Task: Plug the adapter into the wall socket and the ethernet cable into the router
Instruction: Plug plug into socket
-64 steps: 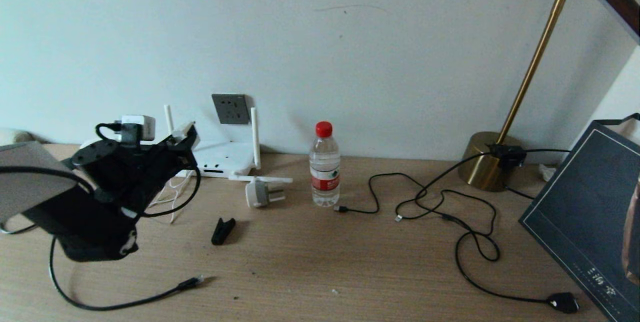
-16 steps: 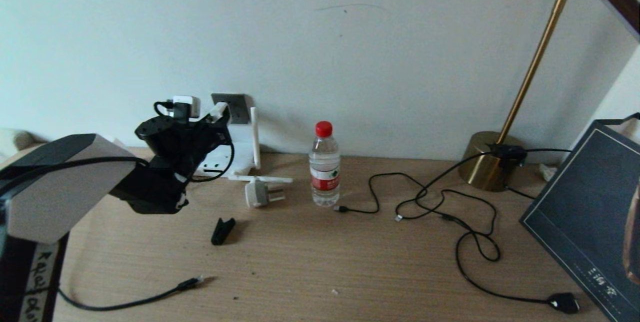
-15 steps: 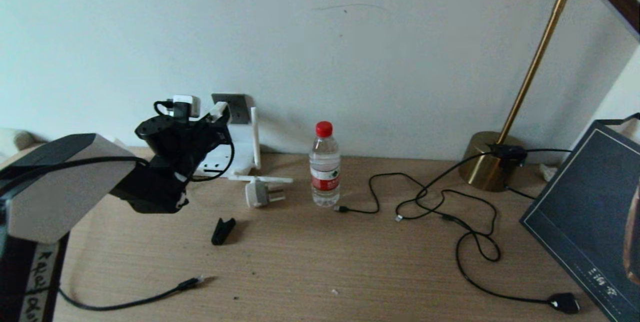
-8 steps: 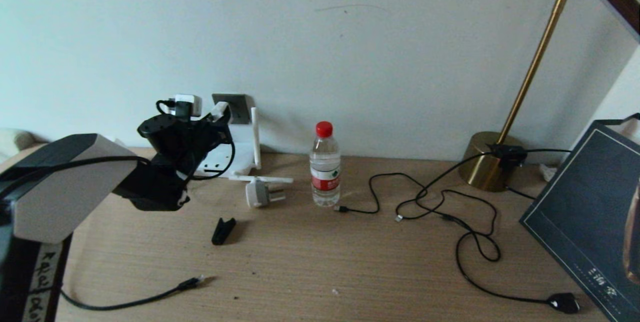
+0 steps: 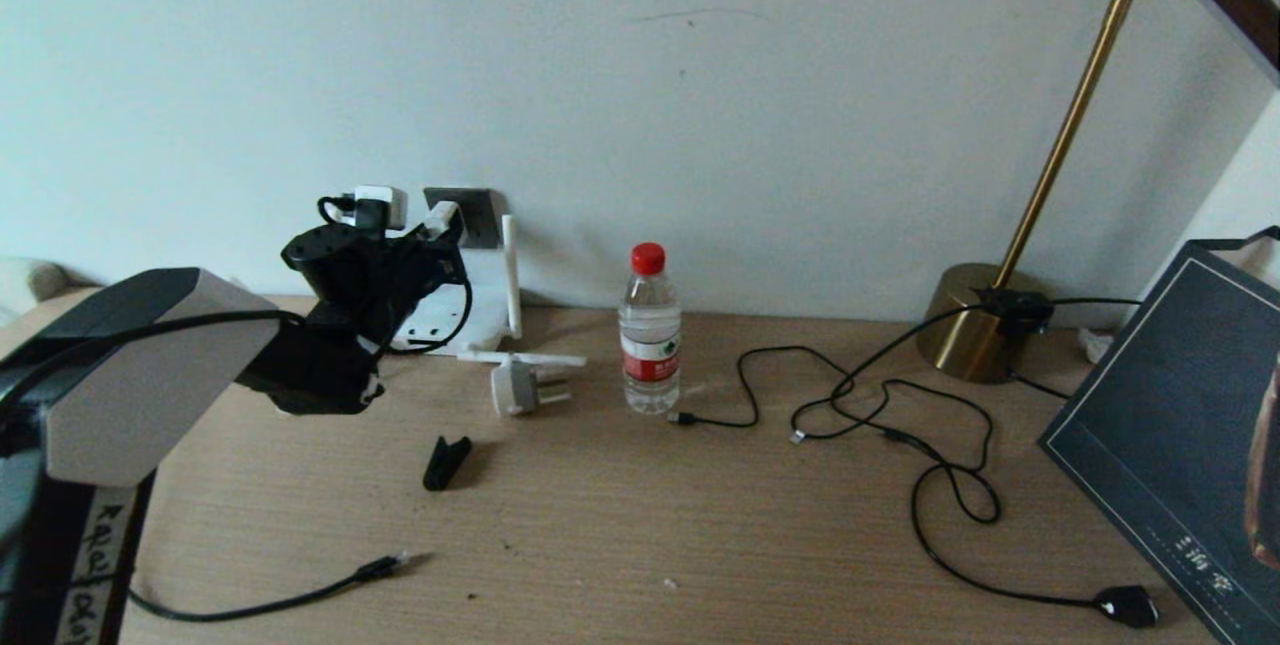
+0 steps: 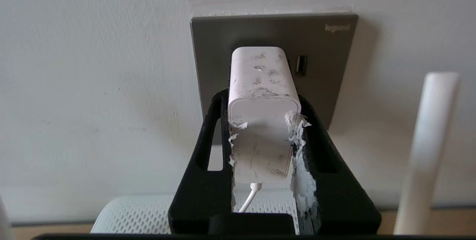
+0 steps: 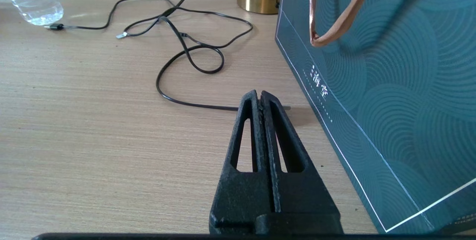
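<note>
1. In the left wrist view the left gripper point(image 6: 260, 113) sits at the centre of the frame, its two black fingers point(image 6: 208, 147) closed around the sides of the adapter point(image 6: 260, 95), which is held between them.
2. The adapter's front end is up against the wall socket point(image 6: 323, 54), a dark grey plate in the upper middle of that frame; whether its pins are seated cannot be told. A thin white cord point(image 6: 250, 197) hangs from the adapter's rear.
3. In the head view the left gripper point(image 5: 432, 225) is at centre left, right at the wall socket point(image 5: 478, 210) on the wall.
4. The router point(image 5: 455, 315) lies on the table point(image 5: 700, 525) just below the socket, one antenna point(image 5: 510, 275) upright beside it.
5. The ethernet cable point(image 5: 300, 600) lies at the lower left of the head view, its clip tip point(image 5: 398, 559) free on the table, well apart from the router.
6. The right gripper point(image 7: 259, 100), lower centre of the right wrist view, is pinched fully together and holds nothing, beside a teal bag point(image 7: 390, 83).
</note>
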`<state>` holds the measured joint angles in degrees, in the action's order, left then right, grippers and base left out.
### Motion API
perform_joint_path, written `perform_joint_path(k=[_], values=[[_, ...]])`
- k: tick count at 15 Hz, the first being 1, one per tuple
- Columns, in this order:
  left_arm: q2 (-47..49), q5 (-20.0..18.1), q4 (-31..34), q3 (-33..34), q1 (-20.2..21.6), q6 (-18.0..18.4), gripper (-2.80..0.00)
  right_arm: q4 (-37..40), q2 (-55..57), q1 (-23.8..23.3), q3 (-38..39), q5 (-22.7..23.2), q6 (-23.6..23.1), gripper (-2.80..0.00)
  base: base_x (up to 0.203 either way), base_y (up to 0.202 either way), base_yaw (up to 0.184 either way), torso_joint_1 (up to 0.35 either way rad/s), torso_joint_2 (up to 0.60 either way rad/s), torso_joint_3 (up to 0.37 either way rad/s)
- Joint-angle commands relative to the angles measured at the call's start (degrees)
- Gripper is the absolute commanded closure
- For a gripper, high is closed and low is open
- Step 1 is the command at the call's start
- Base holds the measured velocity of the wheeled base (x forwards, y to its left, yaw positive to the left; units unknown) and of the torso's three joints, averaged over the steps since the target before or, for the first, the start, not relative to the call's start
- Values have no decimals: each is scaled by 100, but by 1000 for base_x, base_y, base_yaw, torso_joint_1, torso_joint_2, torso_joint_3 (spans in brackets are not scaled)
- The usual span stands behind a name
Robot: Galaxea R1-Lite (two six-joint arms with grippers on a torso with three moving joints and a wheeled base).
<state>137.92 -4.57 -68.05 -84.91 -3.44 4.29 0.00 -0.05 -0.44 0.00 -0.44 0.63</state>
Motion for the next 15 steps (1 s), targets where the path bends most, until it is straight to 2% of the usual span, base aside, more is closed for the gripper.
perform_joint_path(k=[1,10,15], values=[[69,0,-19,-111,-3,-1,0,0,5,0,0,0,-2,0,0,0,0,0,0,0],[361,97,638,-1108,-8,-3,0,0,5,0,0,0,-2,0,0,0,0,0,0,0],[465,159,688,-1221,-8,2,0,0,5,0,0,0,-2,0,0,0,0,0,0,0]])
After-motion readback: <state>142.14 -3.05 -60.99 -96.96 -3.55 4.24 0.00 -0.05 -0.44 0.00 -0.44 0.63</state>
